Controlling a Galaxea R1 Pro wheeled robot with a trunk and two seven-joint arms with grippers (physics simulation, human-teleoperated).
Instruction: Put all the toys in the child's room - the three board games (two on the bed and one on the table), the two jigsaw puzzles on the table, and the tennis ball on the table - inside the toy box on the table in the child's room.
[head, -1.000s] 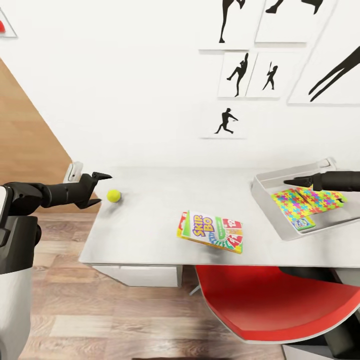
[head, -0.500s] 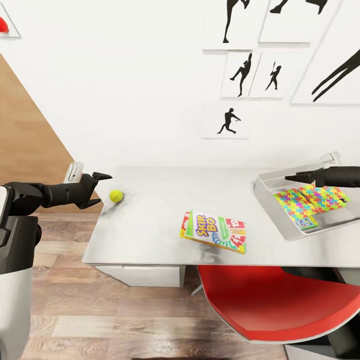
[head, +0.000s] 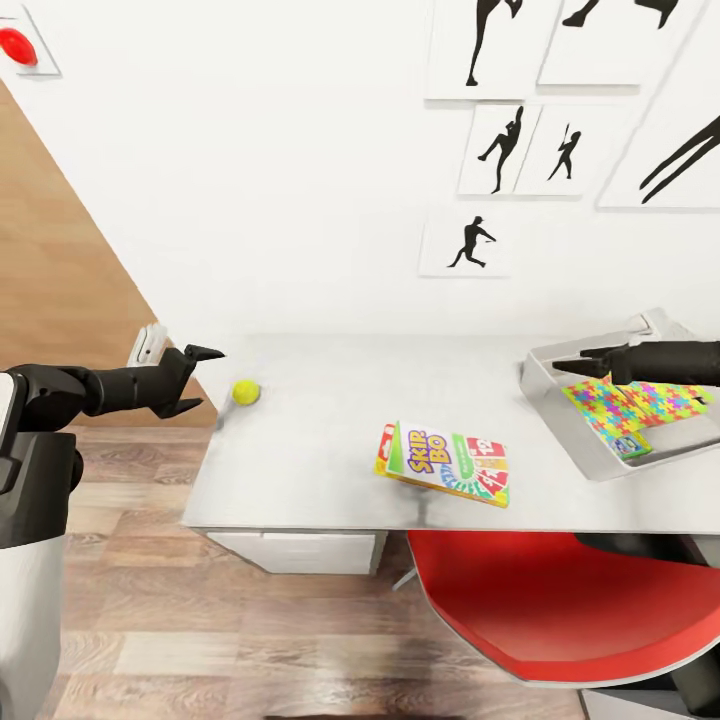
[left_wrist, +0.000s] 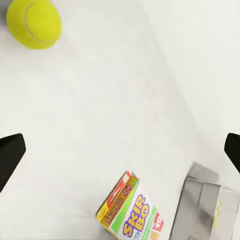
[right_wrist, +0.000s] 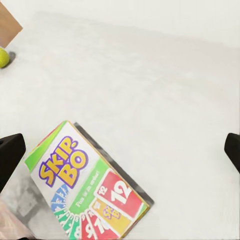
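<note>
Left gripper (head: 197, 378) spread open and empty just short of tennis ball (head: 246, 392) near table (head: 330, 470) end; best to straddle ball squarely before closing, lest it roll.

Cut off and covered at the desk's right end

The toy box (head: 560, 420) runs off the head view's right edge; the right gripper (head: 568, 365) covers part of the jigsaw puzzles (head: 620, 408), and a small blue box (head: 632, 445) at their near corner is too small to read.
</note>
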